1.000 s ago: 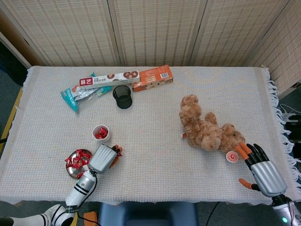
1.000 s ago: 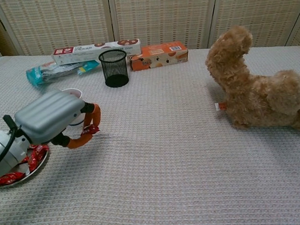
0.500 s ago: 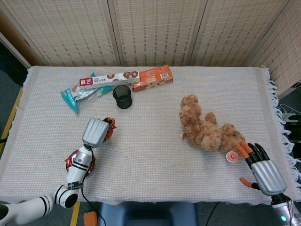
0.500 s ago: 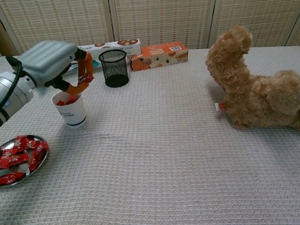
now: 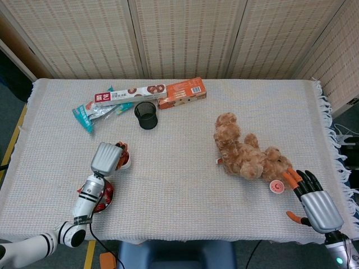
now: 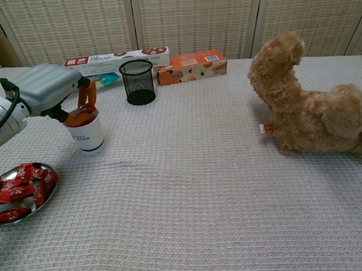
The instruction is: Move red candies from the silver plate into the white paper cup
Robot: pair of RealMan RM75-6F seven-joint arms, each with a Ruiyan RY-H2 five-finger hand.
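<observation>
- Change since half a second ago: the left hand was above the white paper cup with a red candy pinched between its orange fingertips; now it has come down, and its fingertips are at the mouth of the cup, seemingly inside the rim.
- One second ago the same hand was low beside the silver plate with a candy in its fingertips, so I judge this to be one carry from plate to cup, now at its end.
- Left hand now: the fingers are curled down into the cup opening. I cannot tell if the candy is between them or already let go, because the fingertips and the cup rim hide it.
- Meaning for the task: this candy is at the place of release, or just released. Many more remain on the plate, so the task seems far from finished.
- Red candies: small pieces in shiny red wrappers, lying in a loose heap on the plate. They look light and slippery, so a pinch could easily lose one.
- Plate and cup: the plate is at the near-left of the table; the cup stands upright just behind it, near a black mesh pot.
- Right hand: it rests at the near-right edge beside the teddy bear, fingers spread, holding nothing, unchanged over the second.
</observation>
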